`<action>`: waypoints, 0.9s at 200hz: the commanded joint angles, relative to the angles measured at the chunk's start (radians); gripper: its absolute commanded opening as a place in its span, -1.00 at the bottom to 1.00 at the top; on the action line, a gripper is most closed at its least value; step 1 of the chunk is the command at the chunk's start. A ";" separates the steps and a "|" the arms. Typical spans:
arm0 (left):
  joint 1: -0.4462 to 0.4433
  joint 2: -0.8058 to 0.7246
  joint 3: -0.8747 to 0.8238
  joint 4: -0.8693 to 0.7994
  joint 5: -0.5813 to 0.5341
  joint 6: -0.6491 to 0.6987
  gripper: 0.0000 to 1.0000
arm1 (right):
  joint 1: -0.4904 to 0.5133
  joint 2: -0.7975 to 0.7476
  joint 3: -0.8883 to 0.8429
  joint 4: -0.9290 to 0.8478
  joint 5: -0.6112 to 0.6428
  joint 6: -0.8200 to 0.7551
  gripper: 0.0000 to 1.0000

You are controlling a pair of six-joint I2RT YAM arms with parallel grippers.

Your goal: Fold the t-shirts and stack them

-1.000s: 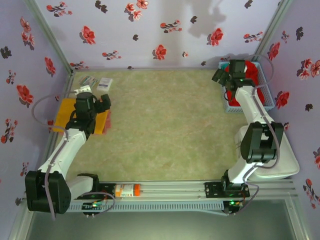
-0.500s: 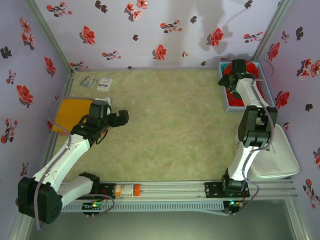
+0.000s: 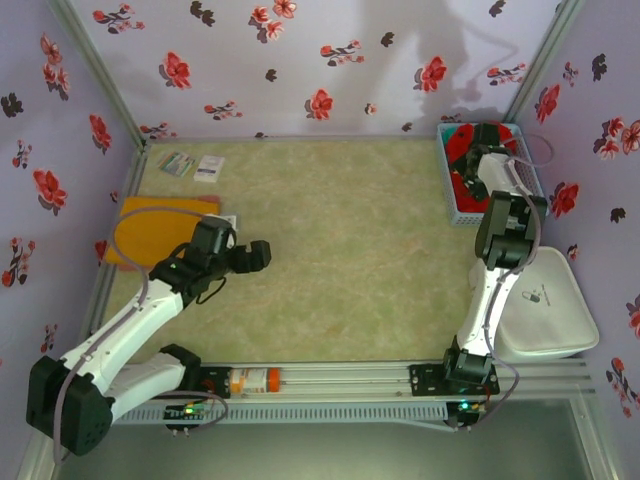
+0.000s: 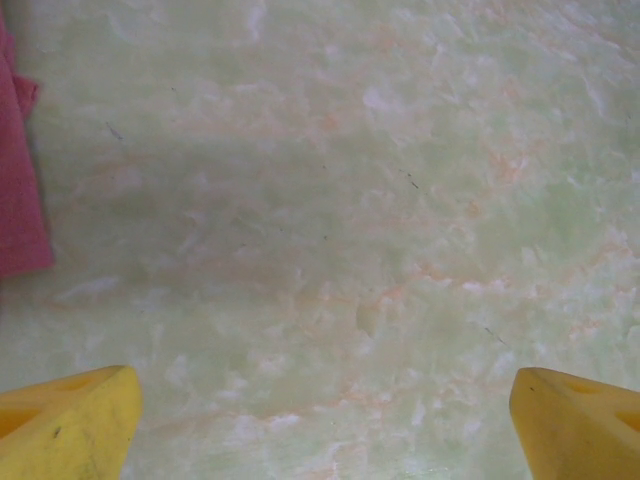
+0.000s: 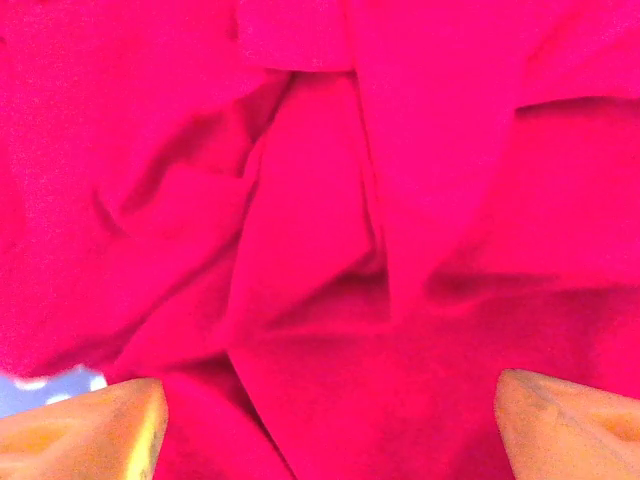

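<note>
Location: red t-shirts [image 5: 300, 200] crumpled directly below right pincer [image 5: 325, 425], inside basket [image 3: 449, 195]; jaws held apart. Jaws of left pincer [image 4: 325, 420] held apart over table [image 4: 350, 200]. Cloth judged soft, light, limp; raised fold to be pinched.

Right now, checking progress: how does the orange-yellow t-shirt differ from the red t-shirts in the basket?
The orange-yellow t-shirt lies flat on the table's left; the red t-shirts sit crumpled in the blue basket, far right. The right gripper stands open over the red ones, none over the orange-yellow one. Both are soft cloth.
</note>
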 commanded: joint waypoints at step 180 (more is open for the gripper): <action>-0.017 0.014 -0.018 0.044 0.020 -0.024 0.89 | 0.024 -0.526 -0.314 0.353 0.054 -0.153 -1.00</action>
